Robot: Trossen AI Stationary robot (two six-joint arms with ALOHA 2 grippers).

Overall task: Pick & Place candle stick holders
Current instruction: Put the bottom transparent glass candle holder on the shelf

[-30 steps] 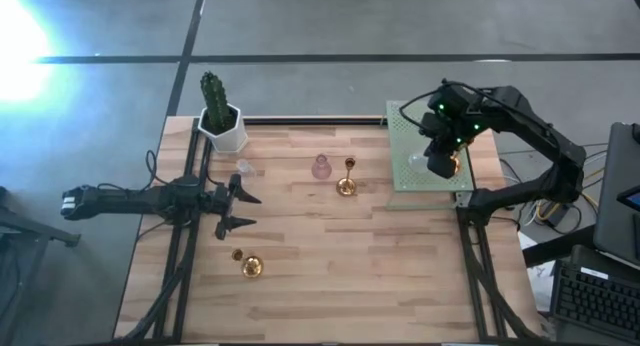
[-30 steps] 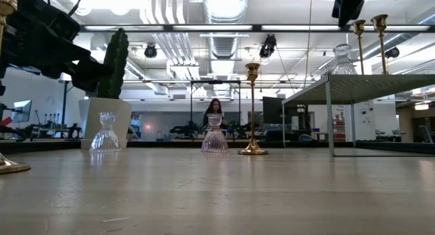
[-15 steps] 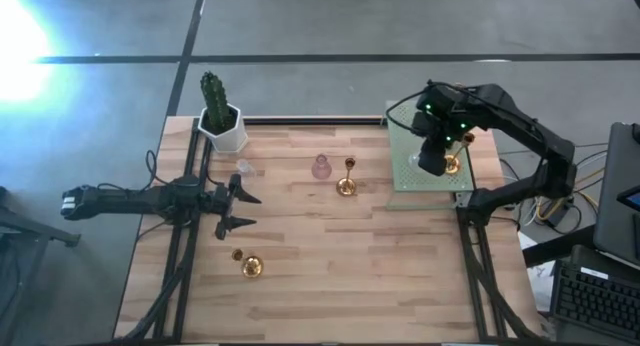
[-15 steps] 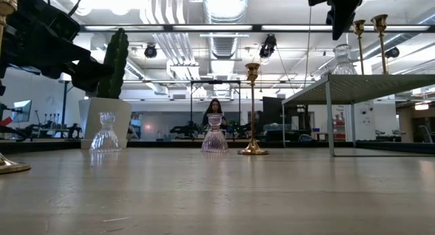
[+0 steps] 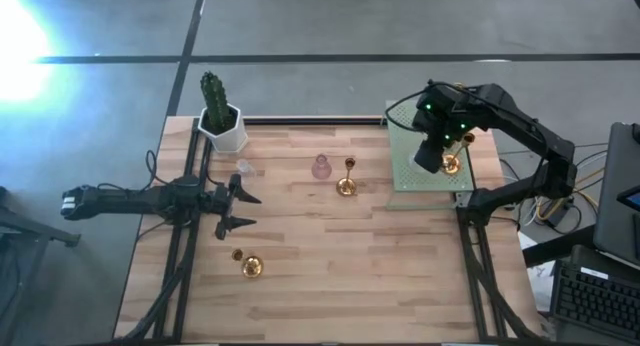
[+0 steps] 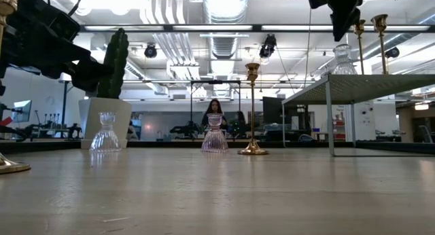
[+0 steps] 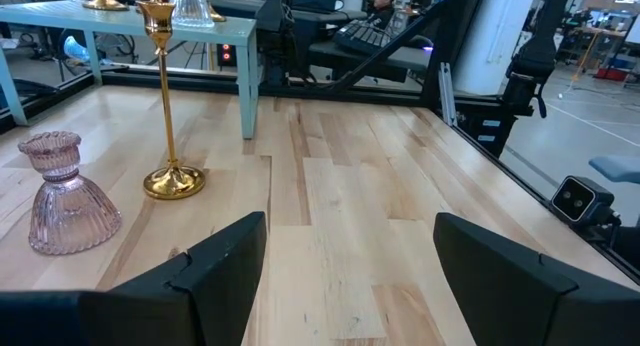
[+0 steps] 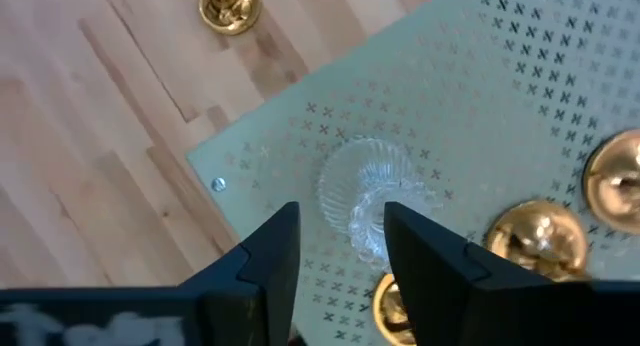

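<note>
The right end effector (image 8: 340, 248) hangs open over a clear glass holder (image 8: 372, 198) standing upright on the green rack (image 5: 400, 176). On the counter (image 5: 340, 276), two gold holders (image 5: 347, 176) and a pink one (image 5: 321, 167) stand upright. The left end effector (image 7: 345, 266) rests open.

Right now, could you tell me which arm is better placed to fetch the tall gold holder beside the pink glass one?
Probably the left. The left gripper is open above the table and faces the tall gold holder, while the right gripper hangs open over the clear glass holder on the raised green stand.
</note>
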